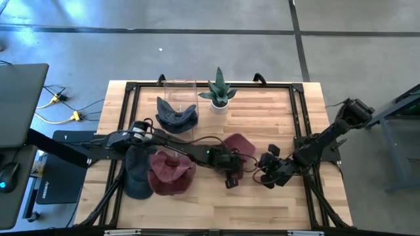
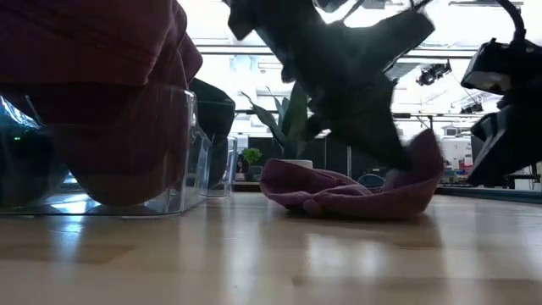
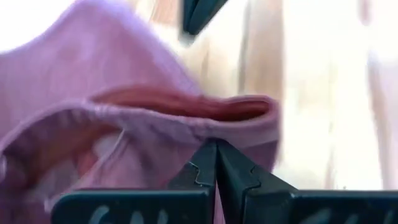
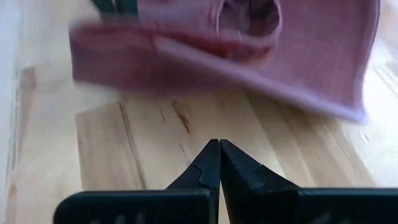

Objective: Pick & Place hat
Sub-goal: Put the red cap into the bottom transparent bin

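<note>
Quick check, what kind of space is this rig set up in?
Probably a robotics lab or workshop: a wooden table in a black frame on a bare concrete floor, with a laptop and loose cables alongside.

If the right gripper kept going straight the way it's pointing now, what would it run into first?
Most likely the maroon hat lying on the table. The right gripper is shut, with bare wood between it and the hat; how much is hard to judge.

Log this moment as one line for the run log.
left pincer: shut on maroon fabric hat | right pincer: shut, empty, beside hat | potted plant: table's far edge
</note>
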`<act>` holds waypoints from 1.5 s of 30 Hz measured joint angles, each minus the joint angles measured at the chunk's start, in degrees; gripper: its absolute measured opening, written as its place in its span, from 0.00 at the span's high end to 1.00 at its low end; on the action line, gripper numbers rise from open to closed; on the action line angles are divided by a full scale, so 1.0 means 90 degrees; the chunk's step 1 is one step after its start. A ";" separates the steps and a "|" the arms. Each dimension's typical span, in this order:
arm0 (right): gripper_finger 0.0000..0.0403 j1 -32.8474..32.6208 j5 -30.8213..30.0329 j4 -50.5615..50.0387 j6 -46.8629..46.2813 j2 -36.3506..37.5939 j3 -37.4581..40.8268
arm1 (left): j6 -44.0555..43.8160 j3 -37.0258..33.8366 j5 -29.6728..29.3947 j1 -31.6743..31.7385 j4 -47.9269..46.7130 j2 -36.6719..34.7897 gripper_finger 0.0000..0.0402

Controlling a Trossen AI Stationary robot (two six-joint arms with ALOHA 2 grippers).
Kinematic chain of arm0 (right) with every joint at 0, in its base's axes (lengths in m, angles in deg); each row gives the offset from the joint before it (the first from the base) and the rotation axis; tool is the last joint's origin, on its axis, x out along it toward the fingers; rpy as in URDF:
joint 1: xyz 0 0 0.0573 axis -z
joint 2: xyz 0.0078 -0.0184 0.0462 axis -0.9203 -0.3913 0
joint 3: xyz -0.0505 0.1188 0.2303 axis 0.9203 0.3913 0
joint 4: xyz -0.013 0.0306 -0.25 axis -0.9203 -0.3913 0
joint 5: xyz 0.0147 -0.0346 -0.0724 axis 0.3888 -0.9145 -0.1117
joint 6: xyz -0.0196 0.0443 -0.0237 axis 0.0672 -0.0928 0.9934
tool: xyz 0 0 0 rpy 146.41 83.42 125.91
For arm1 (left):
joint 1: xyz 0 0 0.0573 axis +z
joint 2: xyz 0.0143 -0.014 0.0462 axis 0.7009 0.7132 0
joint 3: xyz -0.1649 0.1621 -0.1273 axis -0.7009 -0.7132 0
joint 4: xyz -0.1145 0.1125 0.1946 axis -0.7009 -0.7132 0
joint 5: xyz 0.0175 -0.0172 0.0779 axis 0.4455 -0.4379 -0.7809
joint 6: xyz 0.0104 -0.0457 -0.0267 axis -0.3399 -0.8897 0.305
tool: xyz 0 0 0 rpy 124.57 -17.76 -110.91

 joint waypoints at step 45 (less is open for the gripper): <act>0.85 -0.0304 -0.1714 0.1403 -0.0362 -0.1690 -0.0642 | 0.0176 -0.0187 -0.0716 -0.0011 0.0412 0.0527 1.00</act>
